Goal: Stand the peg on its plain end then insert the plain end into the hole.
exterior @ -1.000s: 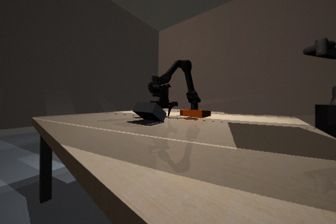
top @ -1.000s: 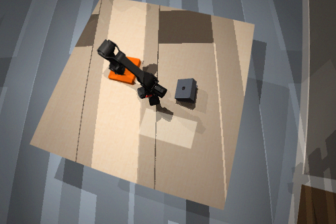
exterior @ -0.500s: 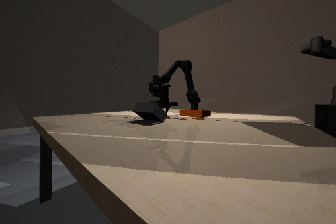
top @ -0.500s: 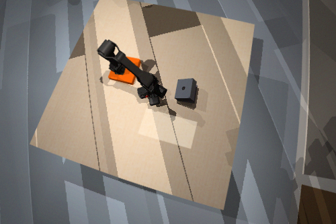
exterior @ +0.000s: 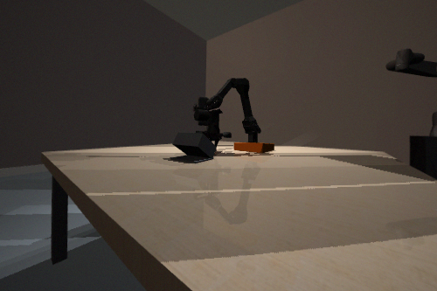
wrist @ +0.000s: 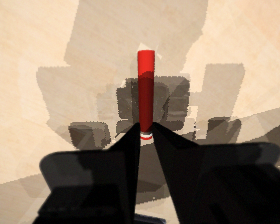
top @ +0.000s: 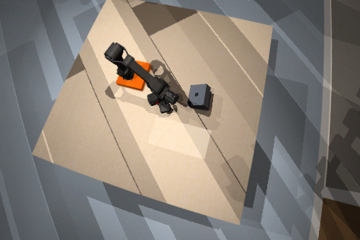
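The red peg (wrist: 146, 90) lies on the table, its plain end pointing up in the wrist view and its white band (wrist: 146, 135) low, between the fingers. A small bit of its red (top: 157, 102) shows beneath the arm in the top view. My gripper (wrist: 145, 126) points down and is shut on the peg near the banded end, one fingertip against each side. In the exterior view its fingers (exterior: 216, 145) reach down to the table behind the panel. The dark grey sloped panel (top: 201, 101) (exterior: 192, 142) stands beside the gripper, its hole (top: 196, 94) facing up at a slant.
The orange base plate (top: 131, 83) (exterior: 249, 147) lies under the arm's foot. The table (top: 108, 156) (exterior: 262, 207) carries strong light and shadow patches. The panel is close to the arm's wrist. Another dark arm-like shape (exterior: 408, 62) stands away at the right in the exterior view.
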Motion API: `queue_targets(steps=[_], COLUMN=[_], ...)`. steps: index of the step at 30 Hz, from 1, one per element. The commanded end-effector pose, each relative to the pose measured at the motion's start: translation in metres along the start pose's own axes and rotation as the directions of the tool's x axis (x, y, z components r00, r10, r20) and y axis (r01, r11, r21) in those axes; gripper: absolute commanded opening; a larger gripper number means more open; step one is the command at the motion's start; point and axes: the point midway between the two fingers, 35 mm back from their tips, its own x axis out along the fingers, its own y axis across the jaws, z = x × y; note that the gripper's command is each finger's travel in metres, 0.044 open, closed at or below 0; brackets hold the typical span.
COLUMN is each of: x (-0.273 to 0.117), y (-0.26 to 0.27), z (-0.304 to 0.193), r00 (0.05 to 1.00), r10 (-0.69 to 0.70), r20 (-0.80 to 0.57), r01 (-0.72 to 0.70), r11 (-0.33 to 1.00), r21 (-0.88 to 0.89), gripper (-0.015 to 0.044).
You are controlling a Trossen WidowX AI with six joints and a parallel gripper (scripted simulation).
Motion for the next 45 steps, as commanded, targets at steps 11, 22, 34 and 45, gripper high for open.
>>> queue_targets(steps=[11, 22, 34, 45], x=[-0.006, -0.012, -0.018, -0.023], y=[0.0, 0.0, 0.0, 0.001], z=[0.004, 0.008, 0.014, 0.019], r00=[0.996, 0.982, 0.958, 0.927], r10=[0.0, 0.0, 0.0, 0.0], r20=[-0.093, -0.187, -0.286, -0.375], r01=[0.0, 0.0, -0.001, -0.001], r11=[1.0, 1.0, 1.0, 1.0], r21=[0.0, -0.001, -0.001, -0.001], gripper=[0.0051, 0.0051, 0.0051, 0.0051])
